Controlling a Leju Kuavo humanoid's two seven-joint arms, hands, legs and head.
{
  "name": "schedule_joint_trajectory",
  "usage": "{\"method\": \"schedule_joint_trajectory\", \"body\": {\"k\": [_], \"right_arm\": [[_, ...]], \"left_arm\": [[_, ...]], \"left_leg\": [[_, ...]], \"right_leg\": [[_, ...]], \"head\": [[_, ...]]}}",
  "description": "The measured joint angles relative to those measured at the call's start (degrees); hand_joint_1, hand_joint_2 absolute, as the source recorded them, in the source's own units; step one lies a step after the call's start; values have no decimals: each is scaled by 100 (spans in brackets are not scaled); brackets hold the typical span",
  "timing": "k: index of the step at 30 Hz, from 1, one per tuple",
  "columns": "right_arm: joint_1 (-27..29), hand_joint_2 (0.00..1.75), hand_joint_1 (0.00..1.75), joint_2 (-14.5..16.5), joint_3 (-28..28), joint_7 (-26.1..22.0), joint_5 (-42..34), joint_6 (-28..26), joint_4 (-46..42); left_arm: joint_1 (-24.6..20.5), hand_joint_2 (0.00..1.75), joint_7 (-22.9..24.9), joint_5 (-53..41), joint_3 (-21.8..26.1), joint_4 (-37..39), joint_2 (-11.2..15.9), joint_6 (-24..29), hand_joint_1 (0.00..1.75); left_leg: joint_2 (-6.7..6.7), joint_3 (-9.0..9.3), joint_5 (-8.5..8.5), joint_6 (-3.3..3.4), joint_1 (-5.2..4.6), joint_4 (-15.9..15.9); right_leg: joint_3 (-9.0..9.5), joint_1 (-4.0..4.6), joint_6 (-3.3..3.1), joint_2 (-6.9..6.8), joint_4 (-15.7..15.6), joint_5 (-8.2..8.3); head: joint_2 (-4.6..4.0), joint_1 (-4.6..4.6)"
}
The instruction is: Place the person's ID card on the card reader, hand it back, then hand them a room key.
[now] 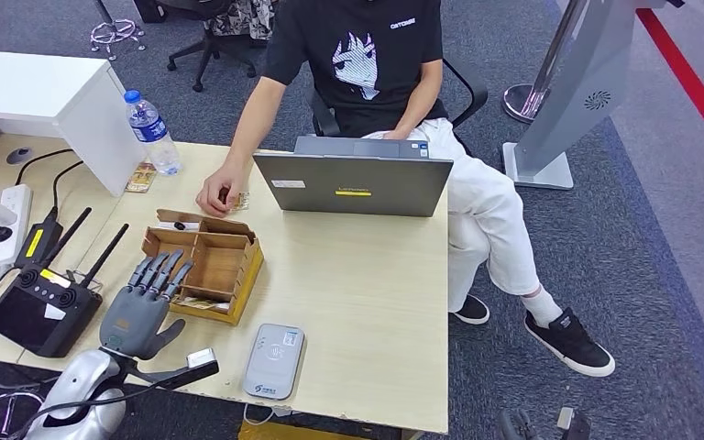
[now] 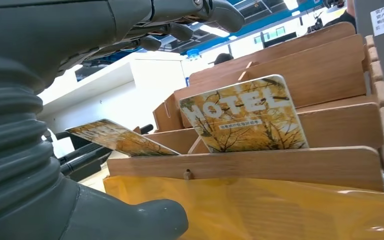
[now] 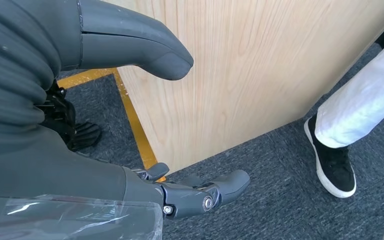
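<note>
On the far left of the desk (image 1: 357, 275) sits a black remote controller (image 1: 41, 307) with antennas, and beside it a white power strip (image 1: 9, 215). Just right of the controller the robot's left hand (image 1: 142, 302) hovers with its fingers (image 1: 160, 270) straight and spread, holding nothing, their tips over the near-left corner of the wooden card box (image 1: 206, 261). From the left wrist view, that box has a yellow front and low wooden dividers; a hotel room key card (image 2: 245, 115) stands tilted in the near slot and a second key card (image 2: 122, 139) leans much flatter beside it.

The upright card looks thin, stiff, light and glossy, so it will likely slip under a flat press. The best hold seems to be its exposed upper edge above the divider, pinched face and back.

Right of the box, near the desk's front edge, lies the grey card reader (image 1: 273, 359), with nothing on it. Further back, the person's hand (image 1: 220, 194) rests on the desk at a small card-like item (image 1: 238, 200); whether this is the ID card is too small to tell. A water bottle (image 1: 153, 133) stands to its left and a grey laptop (image 1: 353, 179) to its right.

The right hand (image 3: 145, 125) hangs below the desk, beside its wooden side panel, thumb and fingers apart and holding nothing.
</note>
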Motion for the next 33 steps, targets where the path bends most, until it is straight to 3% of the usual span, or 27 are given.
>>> {"method": "schedule_joint_trajectory", "body": {"k": [12,16,33], "right_arm": [[-17,175,0,2,0,17,11,-2,0],[-29,175,0,2,0,17,12,-2,0],[-49,175,0,15,0,17,27,-8,0]], "left_arm": [[85,175,-345,214,0,-9,-90,-105,0],[120,175,-357,202,-1,-18,-114,-118,173],[96,175,-382,243,-2,-86,-227,185,175]], "left_leg": [[0,0,0,0,0,0],[0,0,0,0,0,0],[0,1,0,0,0,1]], "right_leg": [[0,0,0,0,0,0],[0,0,0,0,0,0],[-1,0,0,-1,0,0]], "head": [[0,0],[0,1],[0,1]]}}
